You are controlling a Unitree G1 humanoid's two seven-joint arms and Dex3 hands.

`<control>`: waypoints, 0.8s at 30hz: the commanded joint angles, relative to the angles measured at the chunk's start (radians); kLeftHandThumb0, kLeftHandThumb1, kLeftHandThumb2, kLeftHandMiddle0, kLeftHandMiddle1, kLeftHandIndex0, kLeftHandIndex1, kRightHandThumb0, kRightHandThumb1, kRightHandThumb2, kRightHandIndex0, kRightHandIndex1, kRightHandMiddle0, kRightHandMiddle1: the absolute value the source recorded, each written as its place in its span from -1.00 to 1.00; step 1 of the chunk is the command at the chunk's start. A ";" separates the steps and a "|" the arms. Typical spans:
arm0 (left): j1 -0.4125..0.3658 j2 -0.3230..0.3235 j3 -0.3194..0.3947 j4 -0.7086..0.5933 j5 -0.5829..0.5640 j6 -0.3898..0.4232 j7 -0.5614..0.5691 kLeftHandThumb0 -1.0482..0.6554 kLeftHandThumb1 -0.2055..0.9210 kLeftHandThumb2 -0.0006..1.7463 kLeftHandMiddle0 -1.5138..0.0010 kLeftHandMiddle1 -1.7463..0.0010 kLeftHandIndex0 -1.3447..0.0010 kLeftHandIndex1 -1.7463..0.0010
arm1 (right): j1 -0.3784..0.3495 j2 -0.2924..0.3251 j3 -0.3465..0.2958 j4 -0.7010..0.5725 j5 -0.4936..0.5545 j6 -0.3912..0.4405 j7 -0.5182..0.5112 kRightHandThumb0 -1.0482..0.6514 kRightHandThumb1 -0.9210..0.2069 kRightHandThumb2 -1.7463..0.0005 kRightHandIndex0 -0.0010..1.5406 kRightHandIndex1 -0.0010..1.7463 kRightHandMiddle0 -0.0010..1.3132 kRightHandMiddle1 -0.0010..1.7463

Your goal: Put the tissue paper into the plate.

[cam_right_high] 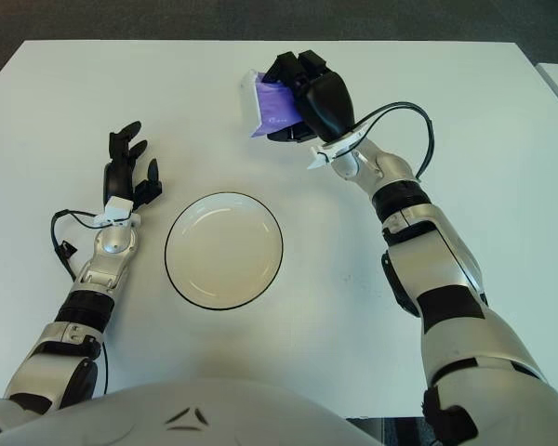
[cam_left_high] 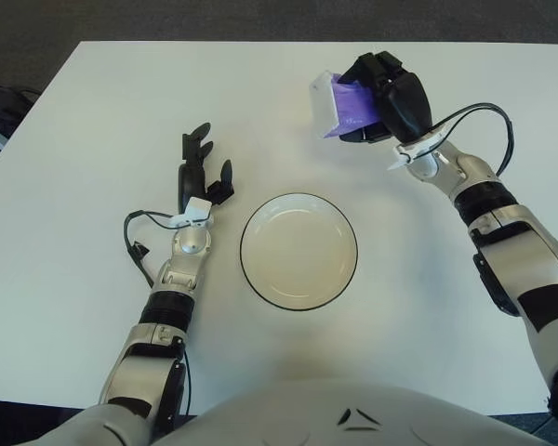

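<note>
Right hand (cam_left_high: 391, 98) is reaching toward the far right, arm extending diagonally away from the torso, black fingers (cam_left_high: 367, 70) curling tight around a purple tissue pack (cam_left_high: 339, 105). Left hand (cam_left_high: 201, 172) is sitting at the near left, forearm pointing away from the body, fingers (cam_left_high: 197, 139) spreading upward, gripping nothing.
</note>
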 commanded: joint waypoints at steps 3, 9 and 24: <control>0.197 -0.077 -0.041 0.194 0.012 -0.029 0.012 -0.49 1.00 -0.12 0.59 0.36 1.00 0.08 | 0.038 -0.005 -0.068 -0.090 0.076 0.009 0.054 -0.31 -0.02 -0.43 0.63 1.00 -0.13 1.00; 0.200 -0.078 -0.040 0.189 0.009 -0.024 0.008 -0.49 1.00 -0.11 0.59 0.37 1.00 0.08 | 0.082 0.007 -0.099 -0.176 0.117 0.017 0.113 -0.32 0.01 -0.45 0.66 1.00 -0.10 1.00; 0.203 -0.077 -0.039 0.184 0.005 -0.015 0.003 -0.51 1.00 -0.12 0.59 0.37 1.00 0.08 | 0.301 0.015 -0.109 -0.585 0.275 0.016 0.405 -0.32 0.01 -0.46 0.61 1.00 -0.10 1.00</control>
